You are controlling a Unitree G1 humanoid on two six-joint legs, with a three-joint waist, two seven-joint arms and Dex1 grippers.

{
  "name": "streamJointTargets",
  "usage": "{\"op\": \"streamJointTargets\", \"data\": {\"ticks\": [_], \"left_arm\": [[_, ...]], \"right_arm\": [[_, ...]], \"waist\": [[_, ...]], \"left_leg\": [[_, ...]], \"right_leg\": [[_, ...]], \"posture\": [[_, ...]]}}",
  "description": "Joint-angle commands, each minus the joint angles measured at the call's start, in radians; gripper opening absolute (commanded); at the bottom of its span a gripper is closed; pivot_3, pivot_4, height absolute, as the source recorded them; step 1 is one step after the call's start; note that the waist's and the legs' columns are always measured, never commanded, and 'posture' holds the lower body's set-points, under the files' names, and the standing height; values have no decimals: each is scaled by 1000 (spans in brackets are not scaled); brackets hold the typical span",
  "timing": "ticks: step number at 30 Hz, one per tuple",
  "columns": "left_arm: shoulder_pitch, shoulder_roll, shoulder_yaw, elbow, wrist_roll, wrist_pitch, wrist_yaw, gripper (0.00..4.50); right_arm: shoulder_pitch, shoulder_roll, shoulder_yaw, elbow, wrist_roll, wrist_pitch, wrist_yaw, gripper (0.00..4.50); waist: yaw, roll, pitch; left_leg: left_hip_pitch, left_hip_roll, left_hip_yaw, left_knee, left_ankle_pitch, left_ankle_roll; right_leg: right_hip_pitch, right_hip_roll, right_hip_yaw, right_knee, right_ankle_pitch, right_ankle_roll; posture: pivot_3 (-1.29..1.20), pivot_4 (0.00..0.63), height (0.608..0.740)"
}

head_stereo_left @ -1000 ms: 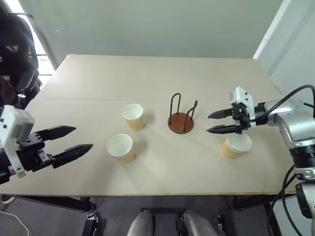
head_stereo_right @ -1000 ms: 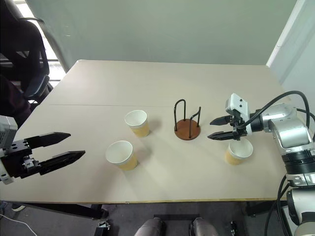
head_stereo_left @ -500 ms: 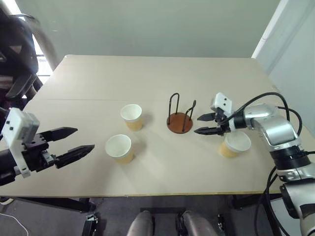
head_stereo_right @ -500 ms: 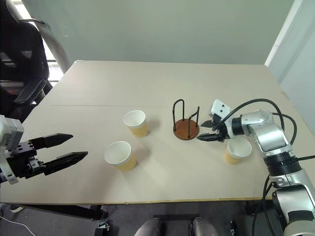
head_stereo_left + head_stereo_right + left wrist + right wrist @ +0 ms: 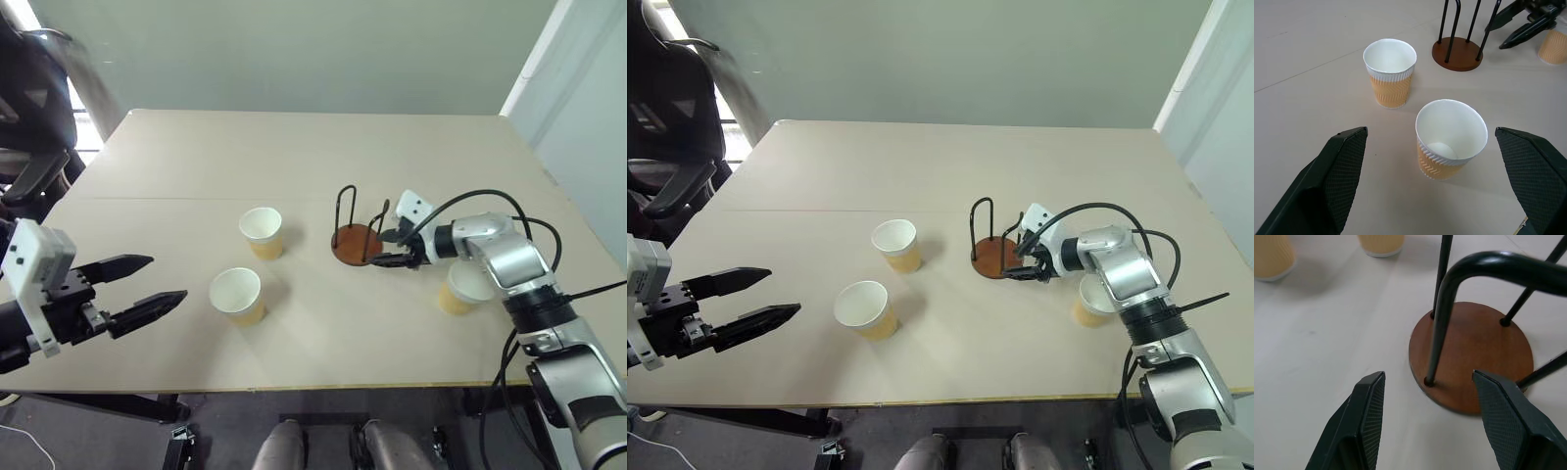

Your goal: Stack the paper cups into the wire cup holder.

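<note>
The right hand [image 5: 389, 250] is seen with its two black fingers parted and nothing between them, the tips brought up just beside the right side of the wire cup holder [image 5: 359, 241]; whether they touch its disc cannot be told. In the right wrist view the reddish-brown base [image 5: 1474, 355] lies between and just ahead of the fingers [image 5: 1368, 418], with one black wire loop [image 5: 1484, 269] arching over it. The holder is found upright near the middle of the tabletop [image 5: 294, 157], and no cup is seen in it.

One paper cup [image 5: 466, 287] is stood upright on the tabletop under the right forearm, toward the right edge. Two more paper cups are set upright left of the holder: one [image 5: 262, 231] just beside the middle, the other [image 5: 238, 295] nearer the front edge.

The left hand [image 5: 132, 286] is held wide open and empty off the left front corner of the tabletop, its fingers pointed toward the two cups, well apart from them.
</note>
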Motion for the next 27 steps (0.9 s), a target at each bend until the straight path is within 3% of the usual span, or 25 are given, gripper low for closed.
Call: {"op": "streamJointTargets", "data": {"ticks": [1, 7, 15, 16, 21, 27], "left_arm": [[-2, -5, 33, -12, -5, -20, -2, 4470], [6, -9, 52, -24, -11, -13, 3, 4470], [6, -11, 59, -31, -19, -10, 11, 4500], [5, -11, 57, -31, -20, -10, 12, 4500], [-3, -6, 48, -27, -19, -10, 14, 4500], [-15, 5, 35, -24, -20, -7, 15, 4500]], "right_arm": [[-34, 20, -4, 10, -16, -13, -27, 2875], [-54, 66, -11, 46, -25, -23, -62, 2875], [-77, 79, -16, 75, -30, -43, -74, 168], [-78, 79, -16, 74, -29, -43, -73, 39], [-65, 64, -8, 44, -18, -43, -39, 39], [20, -46, 25, -169, 65, -46, 195, 39]], "waist": [[1, 0, 0], [1, 0, 0], [2, 0, 0], [2, 0, 0], [2, 0, 0], [5, 0, 0]], "left_leg": [[0, 0, 0, 0, 0, 0], [0, 0, 0, 0, 0, -1], [0, 0, 0, 0, -1, -1], [-1, 0, 0, 0, -1, -2], [-1, 0, 0, -1, -1, -2], [-3, 0, 0, -1, -1, -2]], "right_leg": [[0, 0, 0, 0, 0, 0], [0, 0, 0, 0, 0, -1], [-1, 0, 0, 0, 0, -1], [-1, 0, 0, 0, 0, -1], [-1, 0, 0, 0, 0, -2], [-2, 0, -1, -1, 0, -2]], "posture": [[0, 150, 740], [0, 150, 740], [0, 150, 740], [0, 150, 740], [0, 150, 740], [0, 150, 740]]}}
